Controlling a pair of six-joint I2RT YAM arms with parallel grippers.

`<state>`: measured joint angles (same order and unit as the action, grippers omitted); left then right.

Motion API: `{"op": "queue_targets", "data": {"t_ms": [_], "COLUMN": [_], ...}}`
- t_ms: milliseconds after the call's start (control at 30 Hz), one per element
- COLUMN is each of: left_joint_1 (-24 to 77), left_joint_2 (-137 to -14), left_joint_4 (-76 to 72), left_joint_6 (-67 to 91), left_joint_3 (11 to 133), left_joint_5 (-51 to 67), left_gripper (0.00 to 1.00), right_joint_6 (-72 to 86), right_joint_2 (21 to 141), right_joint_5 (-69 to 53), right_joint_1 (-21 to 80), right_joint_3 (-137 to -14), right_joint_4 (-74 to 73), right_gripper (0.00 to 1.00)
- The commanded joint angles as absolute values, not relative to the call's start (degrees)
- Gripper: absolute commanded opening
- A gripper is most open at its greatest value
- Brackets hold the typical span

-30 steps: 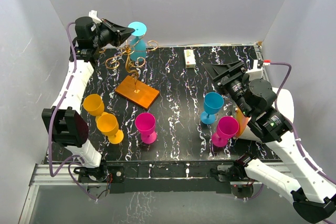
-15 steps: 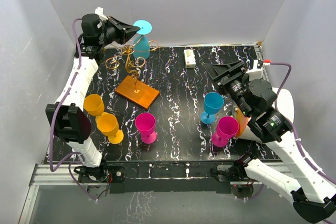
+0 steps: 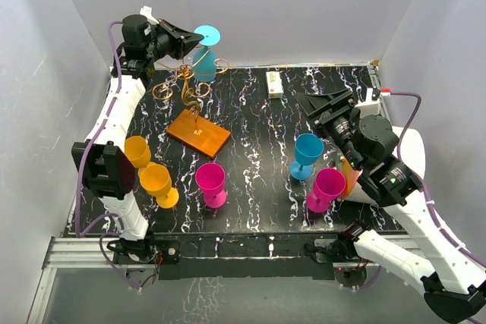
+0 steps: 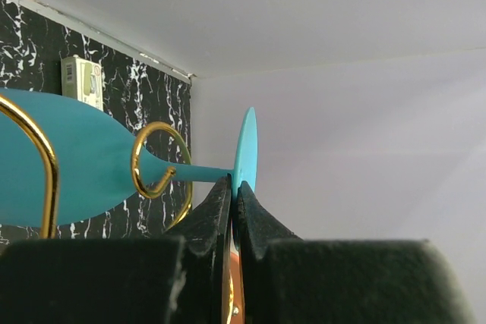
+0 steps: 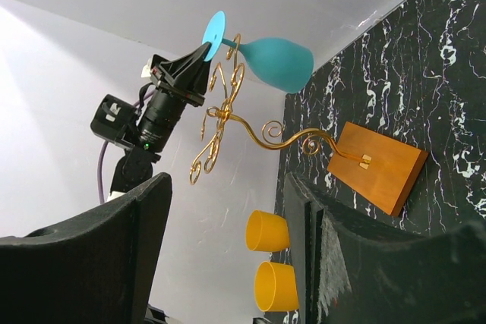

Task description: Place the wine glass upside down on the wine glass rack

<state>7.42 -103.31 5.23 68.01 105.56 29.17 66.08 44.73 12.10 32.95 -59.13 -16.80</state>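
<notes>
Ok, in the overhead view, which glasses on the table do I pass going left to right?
Orange glass → second orange glass → magenta glass → blue glass → second magenta glass.

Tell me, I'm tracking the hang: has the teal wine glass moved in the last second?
Yes. From above, the teal wine glass, held by the left gripper, has shifted slightly right and toward the back wall, against the rack's unmoved orange-brown base.

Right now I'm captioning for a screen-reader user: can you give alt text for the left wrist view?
The left end effector pinches the foot of a teal wine glass seen sideways, its stem crossing a gold loop of the wine glass rack.
</notes>
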Motion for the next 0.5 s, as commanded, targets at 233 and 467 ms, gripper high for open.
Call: {"op": "queue_targets", "data": {"t_ms": [233,467], "left_joint_1": [6.8,6.43], "left_joint_2": [-103.19,-102.23], "left_joint_4": [7.91,8.76], "left_joint_6": [64.49,63.12], "left_joint_3": [109.83,109.03], "left_joint_5": [27.41,25.58], "left_gripper": [0.0,0.0], "right_joint_6": [65.74,65.75], "right_joint_2": [43.87,43.9], "right_joint_5": [13.01,13.01], "right_joint_1": [33.13,33.13], "right_joint_3": [-59.78,-59.85], "right_joint_4": [-16.29,-16.35], "right_gripper": [0.59,0.58]}}
